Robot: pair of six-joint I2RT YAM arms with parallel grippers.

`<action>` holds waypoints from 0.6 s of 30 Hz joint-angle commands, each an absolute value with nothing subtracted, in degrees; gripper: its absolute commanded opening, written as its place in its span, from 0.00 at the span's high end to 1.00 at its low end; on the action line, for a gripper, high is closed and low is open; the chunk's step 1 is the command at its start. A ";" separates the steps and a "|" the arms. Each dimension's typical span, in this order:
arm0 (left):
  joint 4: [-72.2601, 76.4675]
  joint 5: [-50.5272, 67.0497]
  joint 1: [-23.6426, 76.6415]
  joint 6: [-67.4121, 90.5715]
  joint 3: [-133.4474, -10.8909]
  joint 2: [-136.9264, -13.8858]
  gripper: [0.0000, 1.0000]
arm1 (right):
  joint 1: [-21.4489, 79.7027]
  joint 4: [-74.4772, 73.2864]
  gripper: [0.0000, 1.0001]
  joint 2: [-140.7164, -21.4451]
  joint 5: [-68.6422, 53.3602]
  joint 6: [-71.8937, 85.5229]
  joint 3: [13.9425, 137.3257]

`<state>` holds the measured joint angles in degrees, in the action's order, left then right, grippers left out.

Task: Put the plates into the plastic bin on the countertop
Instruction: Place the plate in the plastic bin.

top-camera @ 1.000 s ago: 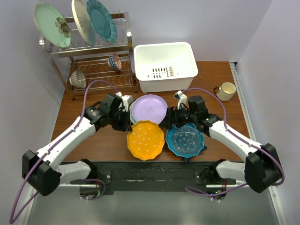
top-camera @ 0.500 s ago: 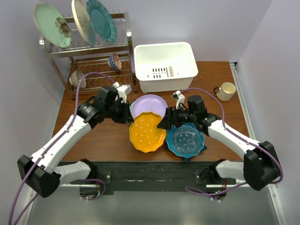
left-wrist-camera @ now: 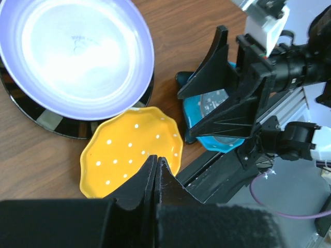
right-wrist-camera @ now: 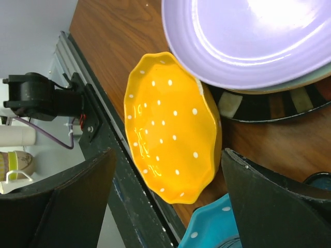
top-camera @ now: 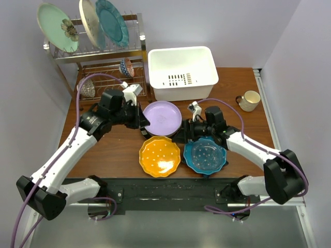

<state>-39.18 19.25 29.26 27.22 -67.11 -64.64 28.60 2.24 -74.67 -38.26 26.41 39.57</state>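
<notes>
Notably, orange plate scalloped, white-dotted.

Wood desk boxed in by pale walls

The reddish-brown wood-grain desk sits in a narrow booth, with plain pale lilac-white walls at the back and on both sides. A two-tier chrome wire rack stands at the desk's far left corner, close to the left wall. Below the desk's near edge lies a smooth grey floor. The light is soft and even, with only faint shadows on the wood.
</notes>
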 commanded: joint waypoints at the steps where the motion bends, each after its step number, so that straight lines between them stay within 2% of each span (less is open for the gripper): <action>1: -37.53 17.59 28.83 26.98 -63.90 -65.13 1.00 | 28.92 2.20 0.15 -74.97 -37.53 25.84 40.16; 5: -38.49 16.00 28.83 26.02 -63.89 -65.83 1.00 | 28.92 -1.56 0.15 -74.00 -35.95 23.39 41.83; 6: -40.06 14.52 28.83 25.75 -64.16 -66.35 0.96 | 28.83 -3.06 0.15 -73.83 -35.86 22.86 42.18; 7: -40.77 13.89 28.83 24.88 -64.33 -66.44 0.84 | 28.92 -3.77 0.14 -73.92 -35.51 22.42 42.88; 9: -42.88 12.84 28.83 23.91 -64.25 -67.32 0.70 | 28.92 -5.00 0.14 -73.92 -35.16 21.53 43.24; 10: -43.50 12.48 28.83 23.47 -63.90 -67.76 0.58 | 28.92 -5.01 0.14 -74.00 -35.16 21.36 43.16; 12: -42.90 12.66 28.83 23.38 -60.57 -68.72 0.46 | 28.92 -4.23 0.15 -74.35 -35.24 21.44 42.89; 15: -39.30 12.66 28.65 24.78 -54.16 -69.70 0.38 | 28.92 -2.73 0.14 -74.97 -36.30 22.15 42.19; 18: -32.36 15.72 28.56 27.07 -47.65 -69.44 0.36 | 28.92 -2.55 0.14 -75.23 -36.83 21.97 41.84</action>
